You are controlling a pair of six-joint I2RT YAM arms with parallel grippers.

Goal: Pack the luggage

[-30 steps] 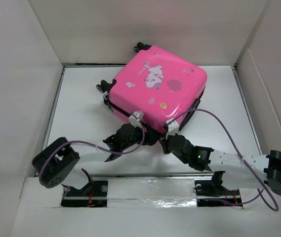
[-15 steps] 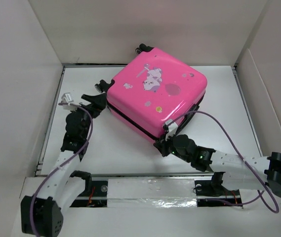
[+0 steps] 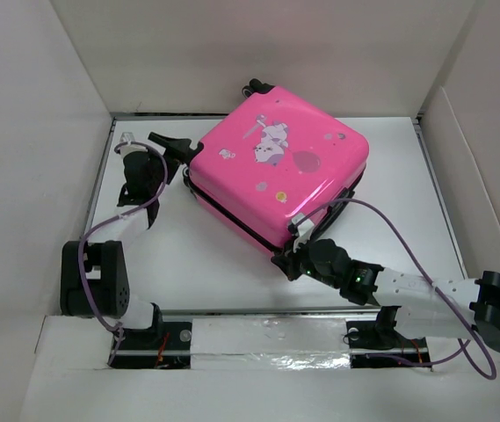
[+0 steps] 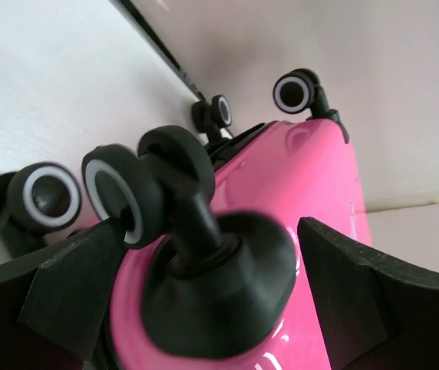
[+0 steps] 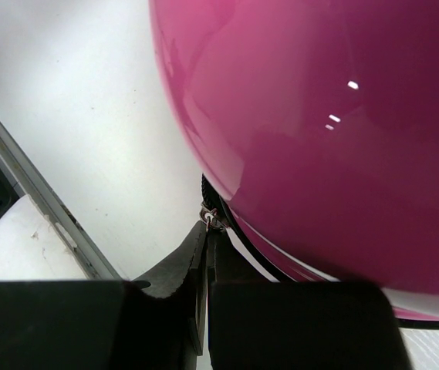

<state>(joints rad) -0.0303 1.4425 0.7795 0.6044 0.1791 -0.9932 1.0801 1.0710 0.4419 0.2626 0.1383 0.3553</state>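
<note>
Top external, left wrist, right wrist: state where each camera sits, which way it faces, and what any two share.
Top external: above and behind the robot, looking down at the table and luggage; left arm and right arm show.
Left wrist: on the left arm, facing along the open left claw at a corner caster between its fingers.
Right wrist: on the right arm, facing the luggage's near edge; the right claw shows, shut on the zipper pull.
Shared: all three show the luggage.
</note>
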